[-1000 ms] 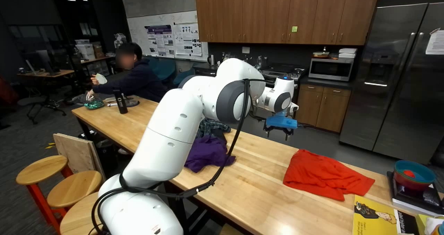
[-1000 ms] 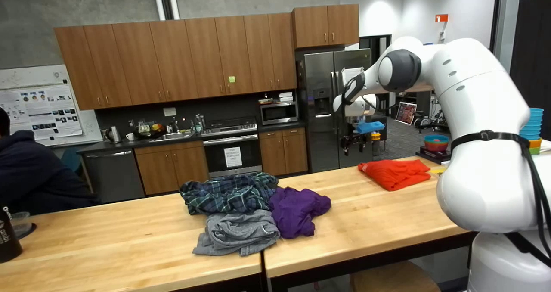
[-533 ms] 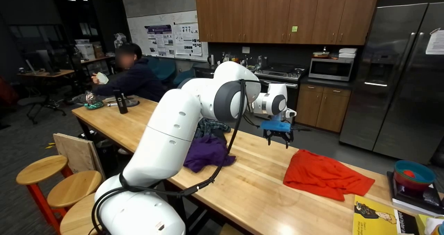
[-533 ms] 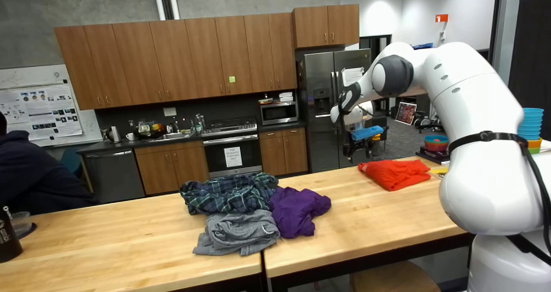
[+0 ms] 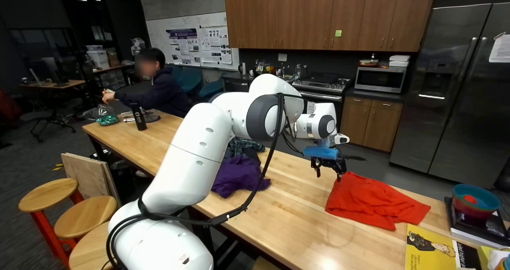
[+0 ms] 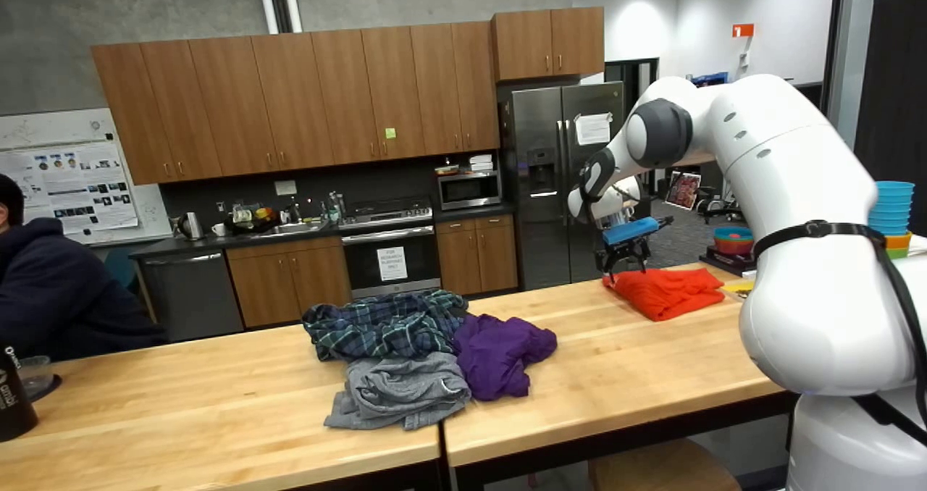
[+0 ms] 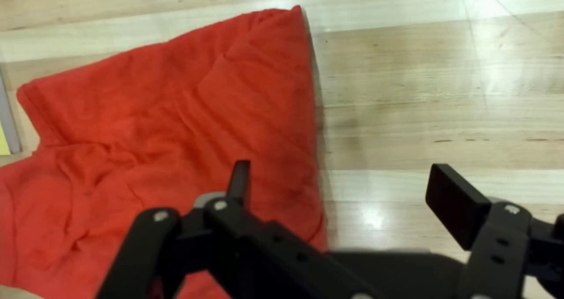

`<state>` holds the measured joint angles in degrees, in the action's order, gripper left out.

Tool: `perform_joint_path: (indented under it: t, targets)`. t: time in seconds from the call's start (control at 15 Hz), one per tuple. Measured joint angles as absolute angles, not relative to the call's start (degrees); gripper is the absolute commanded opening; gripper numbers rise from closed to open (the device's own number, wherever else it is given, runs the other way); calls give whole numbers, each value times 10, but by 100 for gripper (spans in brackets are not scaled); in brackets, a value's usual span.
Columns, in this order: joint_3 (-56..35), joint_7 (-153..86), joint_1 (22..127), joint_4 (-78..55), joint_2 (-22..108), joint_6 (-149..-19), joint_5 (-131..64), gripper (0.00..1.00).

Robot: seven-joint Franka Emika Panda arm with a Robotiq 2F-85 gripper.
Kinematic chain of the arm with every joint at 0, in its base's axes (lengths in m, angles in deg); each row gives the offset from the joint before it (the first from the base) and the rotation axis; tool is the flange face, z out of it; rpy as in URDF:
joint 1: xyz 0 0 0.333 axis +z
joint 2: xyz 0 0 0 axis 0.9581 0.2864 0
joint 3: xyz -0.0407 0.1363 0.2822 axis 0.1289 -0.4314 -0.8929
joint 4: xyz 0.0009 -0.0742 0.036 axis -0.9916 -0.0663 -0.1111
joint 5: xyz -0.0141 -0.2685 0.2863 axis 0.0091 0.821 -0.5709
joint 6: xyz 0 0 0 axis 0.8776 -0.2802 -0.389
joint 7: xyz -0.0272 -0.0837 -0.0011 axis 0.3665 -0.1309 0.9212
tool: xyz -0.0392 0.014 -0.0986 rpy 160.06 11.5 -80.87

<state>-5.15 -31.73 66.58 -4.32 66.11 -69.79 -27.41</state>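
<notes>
Arm [image 5: 195,154] arched; gripper [image 5: 328,177] downward, jaws apart, above edge of red cloth [image 5: 372,202]

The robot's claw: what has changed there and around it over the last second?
The gripper has come down and across toward the red cloth; it is open, and nothing was grasped or let go. The person has shifted pose slightly. The red cloth, purple cloth, grey cloth and plaid cloth lie as they were.

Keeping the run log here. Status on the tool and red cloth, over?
Tool open, holding nothing. Red cloth rumpled on table; wrist view shows its edge between the fingers, contact unclear. Nothing seen in the way.
</notes>
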Motion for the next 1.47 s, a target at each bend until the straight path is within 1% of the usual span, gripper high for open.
perform_joint_path:
  t: [0.47,0.53,0.73,0.87,1.0,1.07,1.13,1.2,1.27,1.47]
  targets:
    - [-40,-330,666,-43,677,-738,-256,100]
    - [-40,-334,668,-42,682,-748,-248,80]
    - [-39,-343,670,-39,698,-774,-237,61]
    - [-34,-345,669,-38,703,-791,-237,44]
    - [-31,-347,664,-38,704,-805,-238,30]
    - [-28,-349,662,-38,703,-812,-238,21]
    - [-26,-351,659,-38,703,-819,-238,15]
    - [-23,-352,656,-38,703,-825,-239,6]
    - [-21,-353,653,-38,703,-831,-239,1]
    - [-19,-354,648,-38,702,-849,-240,0]
